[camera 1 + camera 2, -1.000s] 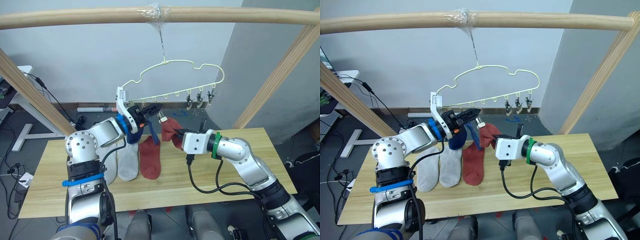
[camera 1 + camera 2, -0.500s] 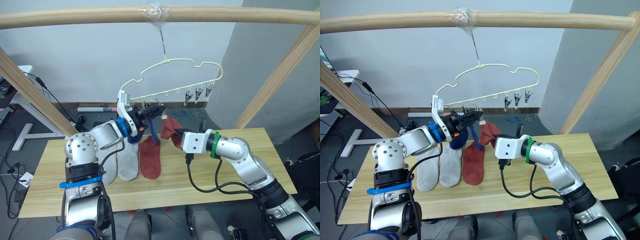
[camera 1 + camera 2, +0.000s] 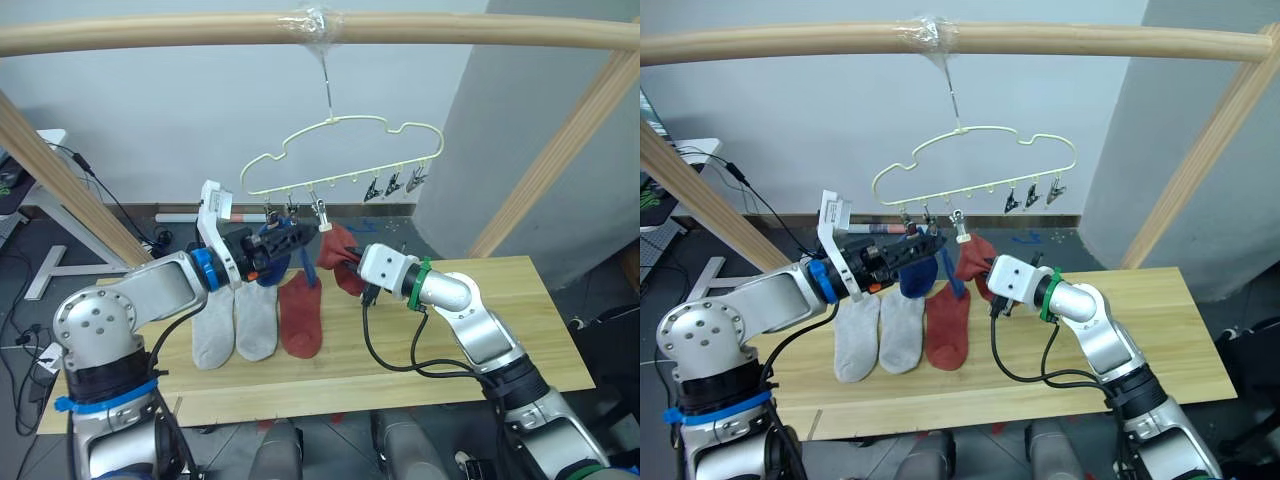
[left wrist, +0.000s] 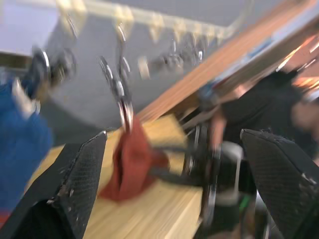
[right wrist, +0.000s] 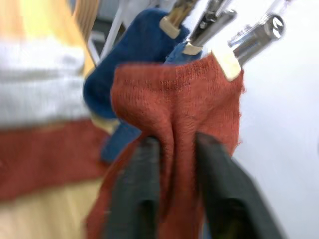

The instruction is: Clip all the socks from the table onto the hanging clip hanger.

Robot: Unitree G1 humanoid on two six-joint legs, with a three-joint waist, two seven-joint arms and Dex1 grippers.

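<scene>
A pale-yellow clip hanger [image 3: 345, 158] hangs from a wooden bar [image 3: 150, 34] above the wooden table [image 3: 520, 330], with two blue socks [image 3: 918, 272] and a rust-red sock [image 3: 338, 255] clipped to it. The right gripper [image 5: 172, 149] is opening around that hanging red sock. The left gripper [image 4: 169, 164] is spread wide near the clips, grasping nothing, while two grey socks [image 3: 237, 320] and another red sock [image 3: 299, 317] lie flat on the table.
</scene>
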